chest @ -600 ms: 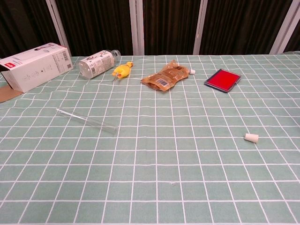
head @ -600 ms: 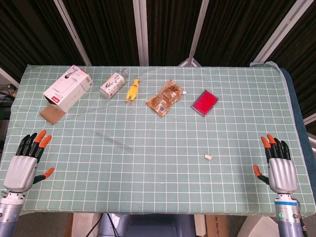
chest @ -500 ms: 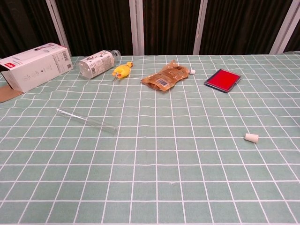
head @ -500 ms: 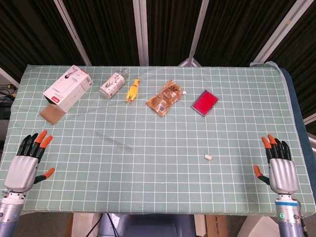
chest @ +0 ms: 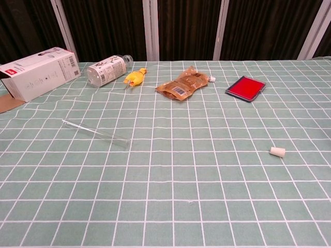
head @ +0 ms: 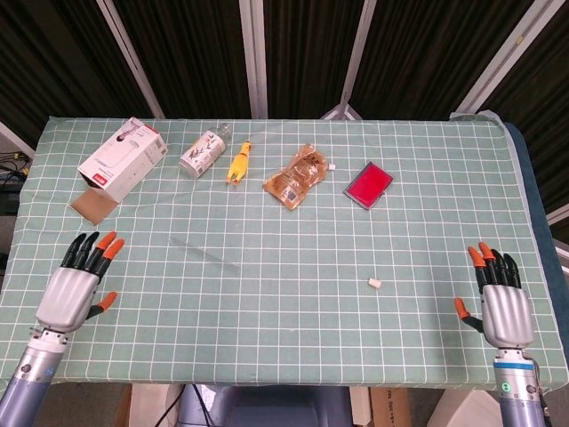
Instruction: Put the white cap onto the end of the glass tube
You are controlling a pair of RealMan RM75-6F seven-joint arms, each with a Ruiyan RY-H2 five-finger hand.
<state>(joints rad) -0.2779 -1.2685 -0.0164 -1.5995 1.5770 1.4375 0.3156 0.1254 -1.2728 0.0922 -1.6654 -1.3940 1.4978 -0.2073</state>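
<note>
The thin glass tube (head: 205, 253) (chest: 95, 133) lies flat on the green checked cloth, left of centre, slanting from far left to near right. A small white cap (head: 375, 284) (chest: 277, 151) lies on its side on the right half of the table, far from the tube. My left hand (head: 78, 285) hovers at the near left corner, fingers spread and holding nothing, well left of the tube. Over at the near right edge my right hand (head: 500, 301) is also spread and empty, right of the cap. Neither hand shows in the chest view.
Along the far side lie a white carton (head: 123, 157) on brown card, a clear bottle (head: 204, 152), a yellow toy chicken (head: 239, 162), an orange snack pouch (head: 296, 176) and a red-topped flat box (head: 368, 184). The table edge (head: 284, 382) runs close under both hands.
My left hand has moved right and forward, inward over the cloth towards the tube. The right hand has barely shifted. Tube and cap lie as before.
</note>
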